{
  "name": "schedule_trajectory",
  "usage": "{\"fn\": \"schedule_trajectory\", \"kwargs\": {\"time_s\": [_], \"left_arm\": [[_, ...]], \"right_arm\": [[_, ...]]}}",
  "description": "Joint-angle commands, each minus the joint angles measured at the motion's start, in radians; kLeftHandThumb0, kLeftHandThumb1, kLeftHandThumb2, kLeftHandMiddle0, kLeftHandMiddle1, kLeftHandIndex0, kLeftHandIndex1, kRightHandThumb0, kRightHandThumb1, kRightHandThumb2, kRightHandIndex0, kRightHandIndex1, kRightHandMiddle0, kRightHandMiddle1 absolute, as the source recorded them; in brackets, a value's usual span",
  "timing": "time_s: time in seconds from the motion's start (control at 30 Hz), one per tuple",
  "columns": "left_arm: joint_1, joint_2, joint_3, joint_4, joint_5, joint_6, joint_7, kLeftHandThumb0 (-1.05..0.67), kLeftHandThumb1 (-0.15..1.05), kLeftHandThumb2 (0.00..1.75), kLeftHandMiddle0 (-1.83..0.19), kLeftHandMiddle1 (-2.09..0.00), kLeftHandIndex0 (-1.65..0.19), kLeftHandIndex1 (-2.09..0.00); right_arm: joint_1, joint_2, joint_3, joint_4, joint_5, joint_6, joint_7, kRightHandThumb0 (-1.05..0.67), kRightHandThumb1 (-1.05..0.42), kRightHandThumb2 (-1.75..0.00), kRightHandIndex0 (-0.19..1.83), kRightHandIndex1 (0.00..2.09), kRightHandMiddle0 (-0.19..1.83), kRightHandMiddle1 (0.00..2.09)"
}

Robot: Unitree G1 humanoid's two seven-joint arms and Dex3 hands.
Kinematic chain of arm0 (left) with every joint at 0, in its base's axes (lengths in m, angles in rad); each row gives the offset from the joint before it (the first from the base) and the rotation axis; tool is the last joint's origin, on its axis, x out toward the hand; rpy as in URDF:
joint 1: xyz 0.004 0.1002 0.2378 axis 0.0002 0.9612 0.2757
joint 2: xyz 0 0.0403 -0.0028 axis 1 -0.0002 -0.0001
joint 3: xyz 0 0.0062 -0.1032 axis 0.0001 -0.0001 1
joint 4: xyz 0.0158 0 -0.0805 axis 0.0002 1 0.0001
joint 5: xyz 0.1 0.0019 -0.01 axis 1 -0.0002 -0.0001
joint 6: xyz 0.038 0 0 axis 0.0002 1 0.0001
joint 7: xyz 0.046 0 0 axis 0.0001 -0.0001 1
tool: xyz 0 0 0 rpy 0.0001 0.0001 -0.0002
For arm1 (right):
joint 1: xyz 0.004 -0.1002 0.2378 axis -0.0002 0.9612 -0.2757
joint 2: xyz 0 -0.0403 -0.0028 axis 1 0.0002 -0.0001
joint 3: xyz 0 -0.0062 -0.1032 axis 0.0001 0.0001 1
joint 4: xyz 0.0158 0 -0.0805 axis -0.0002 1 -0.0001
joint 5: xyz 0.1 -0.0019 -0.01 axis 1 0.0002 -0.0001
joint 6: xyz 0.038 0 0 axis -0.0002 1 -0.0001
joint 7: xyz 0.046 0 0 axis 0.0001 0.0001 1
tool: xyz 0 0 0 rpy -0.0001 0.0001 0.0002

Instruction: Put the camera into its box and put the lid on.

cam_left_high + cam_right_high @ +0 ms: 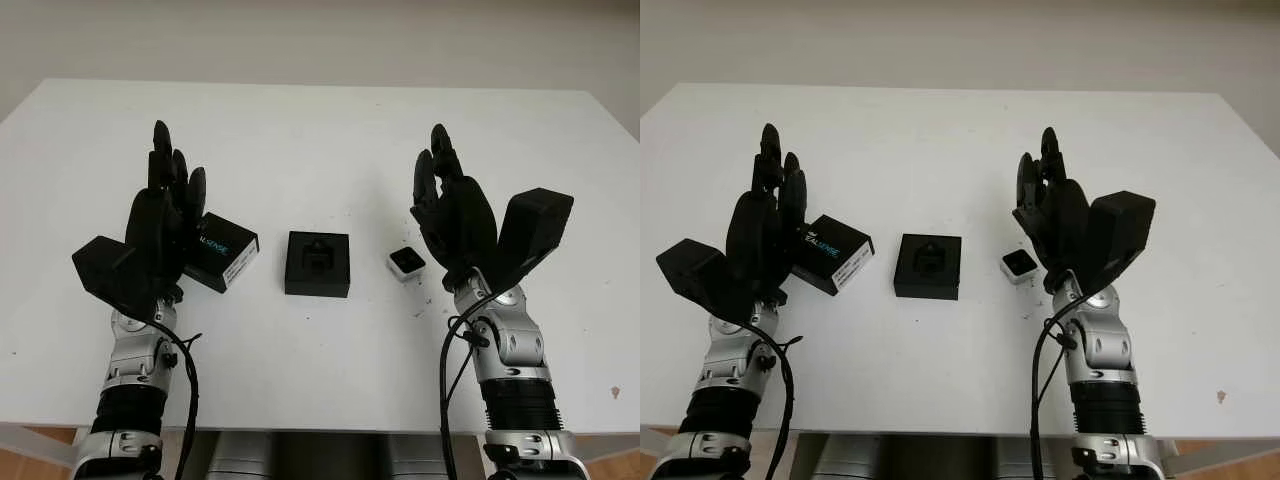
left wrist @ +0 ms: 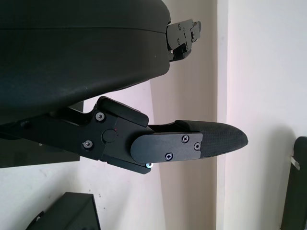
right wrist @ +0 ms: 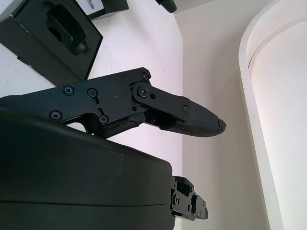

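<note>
A black box base (image 1: 318, 263) with a moulded insert sits open at the table's middle; the right wrist view shows it too (image 3: 50, 36). The small white-edged camera (image 1: 406, 262) lies just right of it. The black lid (image 1: 222, 250), printed with a white label, lies to the box's left. My left hand (image 1: 170, 200) is raised and open, right beside the lid's left end. My right hand (image 1: 445, 195) is raised and open, just right of the camera and above it. Neither hand holds anything.
The white table (image 1: 320, 140) stretches far beyond the objects, with its front edge near my arms. A few dark specks lie on the surface below the camera (image 1: 428, 298). A pale wall stands behind the table.
</note>
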Motion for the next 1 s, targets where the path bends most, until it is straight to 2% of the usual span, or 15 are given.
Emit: {"fn": "schedule_trajectory", "kwargs": {"time_s": [0.0,0.43,0.47,0.5,0.53,0.6,0.67,0.77,0.87,0.97], "left_arm": [[0.016,-0.005,-0.002,-0.016,-0.006,-0.006,-0.001,-0.76,1.05,0.45,0.19,-0.05,0.19,-0.03],[0.01,-0.022,-0.003,-0.012,0.002,-0.005,0.026,-0.75,1.05,0.44,0.19,-0.05,0.19,-0.02],[0.011,-0.022,-0.003,-0.014,0.002,-0.005,0.027,-0.75,1.05,0.44,0.19,-0.04,0.19,-0.01],[0.012,-0.023,-0.002,-0.015,0.002,-0.005,0.029,-0.75,1.05,0.44,0.18,-0.04,0.19,-0.01],[0.013,-0.024,-0.002,-0.016,0.002,-0.005,0.031,-0.75,1.05,0.44,0.18,-0.05,0.18,-0.02],[0.013,-0.026,-0.001,-0.015,0.001,-0.005,0.032,-0.75,1.05,0.44,0.17,-0.05,0.18,-0.02],[0.012,-0.026,-0.001,-0.013,0.0,-0.006,0.032,-0.75,1.05,0.44,0.17,-0.05,0.18,-0.02],[0.014,-0.024,-0.003,-0.017,0.006,-0.005,0.036,-0.75,1.05,0.44,0.17,-0.05,0.18,-0.03],[0.017,-0.02,-0.004,-0.019,0.005,-0.007,0.029,-0.75,1.05,0.45,0.18,-0.05,0.18,-0.03],[0.02,-0.017,-0.002,-0.021,0.003,-0.005,0.024,-0.75,1.05,0.45,0.18,-0.05,0.19,-0.03]], "right_arm": [[0.004,-0.01,-0.003,-0.018,0.004,0.003,0.003,-0.6,-1.05,-0.69,-0.19,0.0,-0.19,0.0],[-0.016,-0.059,-0.017,0.0,0.012,-0.004,0.055,-0.6,-1.05,-0.63,-0.19,0.0,-0.19,0.0],[-0.021,-0.076,-0.019,-0.003,0.003,-0.005,0.057,-0.62,-1.05,-0.5,-0.17,0.02,-0.14,0.03],[-0.027,-0.118,-0.006,-0.007,-0.039,-0.017,0.061,-0.59,-1.03,-0.32,-0.06,0.07,-0.02,0.09],[-0.032,-0.147,0.005,-0.009,-0.07,-0.027,0.063,-0.56,-1.01,-0.21,0.05,0.13,0.07,0.14],[-0.044,-0.211,0.018,-0.015,-0.108,-0.027,0.1,-0.5,-0.96,-0.1,0.16,0.18,0.15,0.19],[-0.055,-0.265,0.024,-0.012,-0.122,-0.031,0.153,-0.45,-0.94,-0.07,0.18,0.18,0.16,0.2],[-0.084,-0.366,0.042,0.036,-0.162,-0.121,0.25,-0.38,-0.88,-0.04,0.23,0.21,0.2,0.26],[-0.105,-0.454,0.087,0.069,-0.273,-0.238,0.27,-0.37,-0.82,-0.05,0.35,0.29,0.12,0.71],[-0.126,-0.527,0.134,0.088,-0.37,-0.315,0.293,-0.39,-0.79,-0.04,0.44,0.35,0.16,0.83]]}}
